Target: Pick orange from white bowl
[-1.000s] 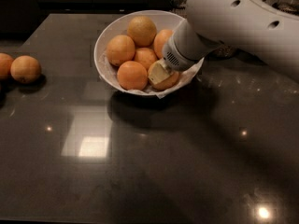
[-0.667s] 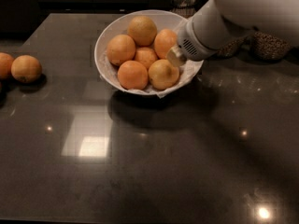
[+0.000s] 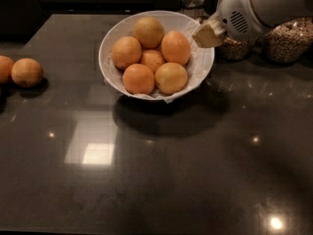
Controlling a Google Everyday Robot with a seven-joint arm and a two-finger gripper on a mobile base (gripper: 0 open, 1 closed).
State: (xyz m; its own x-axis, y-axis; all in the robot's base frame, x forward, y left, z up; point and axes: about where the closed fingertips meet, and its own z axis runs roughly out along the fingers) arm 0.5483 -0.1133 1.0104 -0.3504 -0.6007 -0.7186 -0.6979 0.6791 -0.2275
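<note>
Your gripper [image 3: 208, 34] hangs over the right rim of the white bowl [image 3: 108, 43], no fruit in it; clenched or released, you cannot tell; the orange [image 3: 170, 77] lies front-right inside, touching its neighbours; probably firm, weighty, dimpled enough to grip; take it across its widest middle.

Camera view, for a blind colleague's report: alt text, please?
The robot's hand hovers at the right rim of a wide white paper-lined bowl of six oranges, the paler yellowish orange front right, on a dark glossy countertop.
</note>
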